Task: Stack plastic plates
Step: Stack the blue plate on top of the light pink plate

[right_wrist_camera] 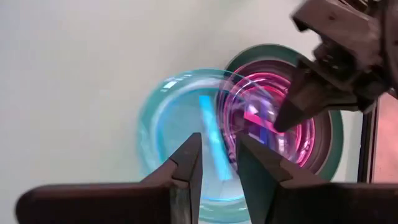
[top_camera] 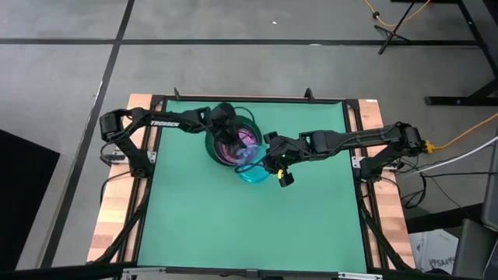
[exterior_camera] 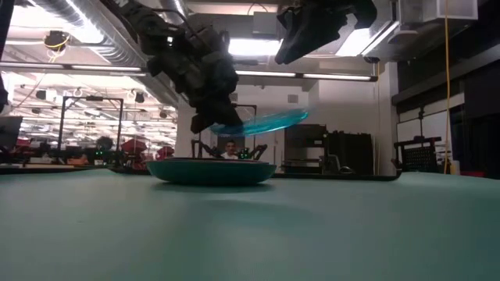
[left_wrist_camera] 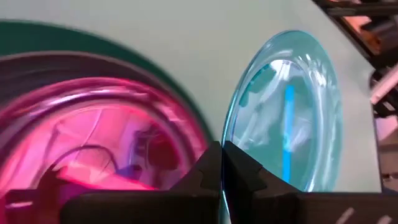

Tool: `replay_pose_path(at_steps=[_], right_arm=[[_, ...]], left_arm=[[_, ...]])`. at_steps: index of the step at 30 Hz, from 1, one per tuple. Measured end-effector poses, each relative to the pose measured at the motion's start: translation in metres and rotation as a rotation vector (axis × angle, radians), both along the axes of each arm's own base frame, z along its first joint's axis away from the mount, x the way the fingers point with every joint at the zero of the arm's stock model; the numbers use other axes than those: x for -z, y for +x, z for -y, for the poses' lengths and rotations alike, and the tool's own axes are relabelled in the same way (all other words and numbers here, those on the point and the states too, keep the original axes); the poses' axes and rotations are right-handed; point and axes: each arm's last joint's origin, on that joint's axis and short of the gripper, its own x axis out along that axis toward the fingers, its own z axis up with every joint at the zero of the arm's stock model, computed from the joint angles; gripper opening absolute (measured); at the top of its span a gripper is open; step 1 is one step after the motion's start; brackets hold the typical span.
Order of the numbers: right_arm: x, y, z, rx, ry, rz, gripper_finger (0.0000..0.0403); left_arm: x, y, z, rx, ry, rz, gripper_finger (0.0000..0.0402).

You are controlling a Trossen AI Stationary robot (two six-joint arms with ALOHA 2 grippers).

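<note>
The left end effector [left_wrist_camera: 222,177] pinches a cyan plate [left_wrist_camera: 292,106] by its rim, lifted at five o'clock of the pink-filled green plate [top_camera: 212,145] on the tabletop [top_camera: 233,225]. The right end effector [right_wrist_camera: 217,165] hovers above, fingers slightly parted, empty.

We see a translucent cyan plate [top_camera: 253,169] beside a dark green plate [top_camera: 213,148] whose inside shows translucent pink plates [top_camera: 233,145]. Under them lies a plain green table mat [top_camera: 233,225], and both arms are black.
</note>
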Motion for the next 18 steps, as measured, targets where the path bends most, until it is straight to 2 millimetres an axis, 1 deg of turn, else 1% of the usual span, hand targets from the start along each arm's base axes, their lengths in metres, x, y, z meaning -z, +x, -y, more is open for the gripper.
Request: replay_pose_path(at_steps=[5,10,18], right_arm=[[0.000,0.000,0.000,0.000,0.000,0.000,0.0088],[0.000,0.000,0.000,0.000,0.000,0.000,0.0088],[0.000,0.000,0.000,-0.001,0.000,0.000,0.0088]], left_arm=[[0.002,-0.014,-0.024,-0.079,-0.026,-0.056,0.0000],[0.006,-0.030,-0.042,-0.126,-0.039,-0.123,0.0000],[0.011,-0.046,-0.057,-0.189,-0.014,-0.203,0.0000]])
